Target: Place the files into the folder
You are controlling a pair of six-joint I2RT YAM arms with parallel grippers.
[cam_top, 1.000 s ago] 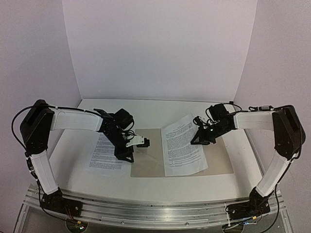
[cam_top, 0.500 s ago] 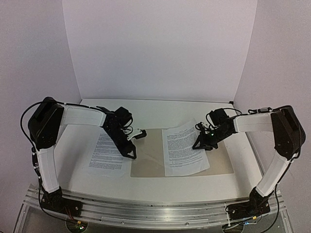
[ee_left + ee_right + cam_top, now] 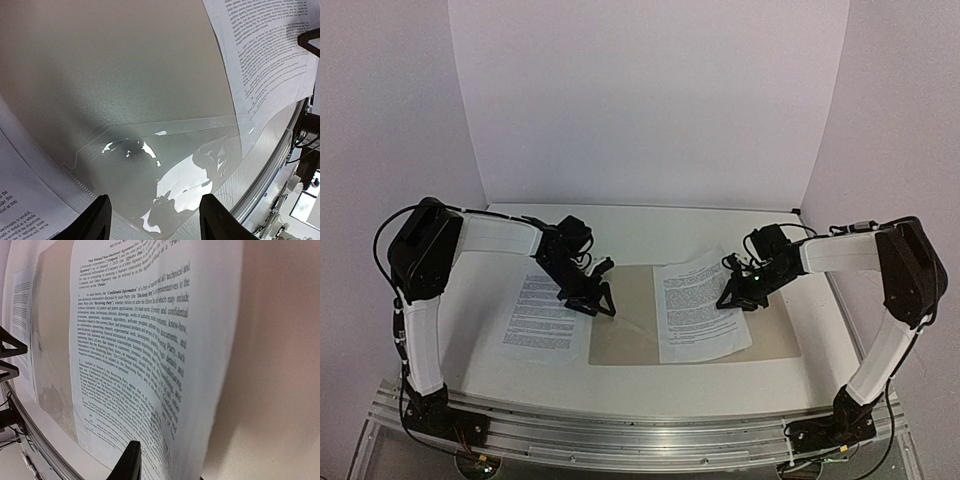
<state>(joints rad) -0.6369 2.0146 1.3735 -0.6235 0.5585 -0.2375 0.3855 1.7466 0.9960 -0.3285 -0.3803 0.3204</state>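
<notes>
to the left of the left end effector [image 3: 592, 298], one left sheet [image 3: 545, 318] lies flat on the bare tabletop [image 3: 650, 235], just beside the folder's left edge and not on it. the left end effector hovers low over that edge of the open folder [image 3: 625, 335]. its fingers [image 3: 100, 220] are spread wide with nothing between them, and below the gap its wrist view shows tan card and a glossy clear flap [image 3: 165, 150].

between the two end effectors, the right sheet [image 3: 698, 310] rests on the folder, slightly askew, its far corner poking past the folder's far edge. the right end effector [image 3: 738, 295] sits at that sheet's right edge. its wrist view shows only one finger against the paper, so i cannot tell whether it pinches the sheet or is free of it.

by my reading the job is about half done: one file is on the folder but needs squaring, and the other has yet to come across.

the left sheet lies flat with no raised edge to grab, so it looks hard to pick up. beyond both end effectors the tabletop is open toward the back wall. on the near side the sheets and folder end close to the tabletop's front edge.
</notes>
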